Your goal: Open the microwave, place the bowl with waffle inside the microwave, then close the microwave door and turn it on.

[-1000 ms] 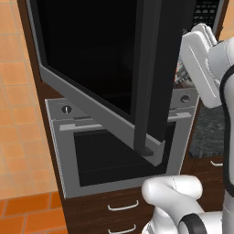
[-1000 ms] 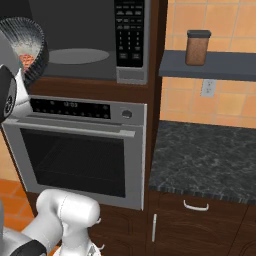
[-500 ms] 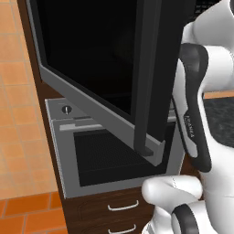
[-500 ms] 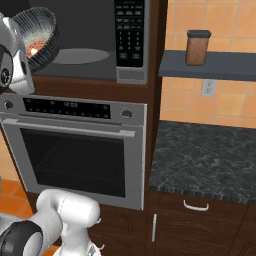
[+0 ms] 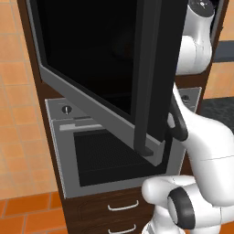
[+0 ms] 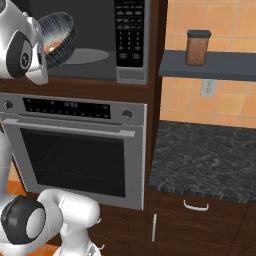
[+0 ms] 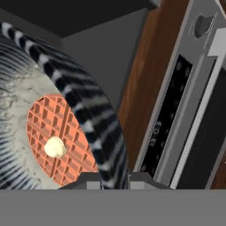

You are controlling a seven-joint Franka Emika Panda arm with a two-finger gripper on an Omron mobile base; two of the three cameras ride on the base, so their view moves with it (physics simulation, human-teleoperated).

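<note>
Bowl with waffle (image 7: 57, 137): clamped at its rim by the fingers (image 7: 103, 178)
Microwave (image 6: 90, 50): cavity just ahead of the fingers — door (image 5: 114, 68) swung wide

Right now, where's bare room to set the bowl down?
The microwave cavity floor is bare, its turntable showing right of the bowl with waffle. The dark stone counter right of the oven is also free. The upper shelf holds a brown jar. The open microwave door crowds the left side.

The open microwave door (image 5: 105, 73) hides the microwave's inside from the left.
</note>
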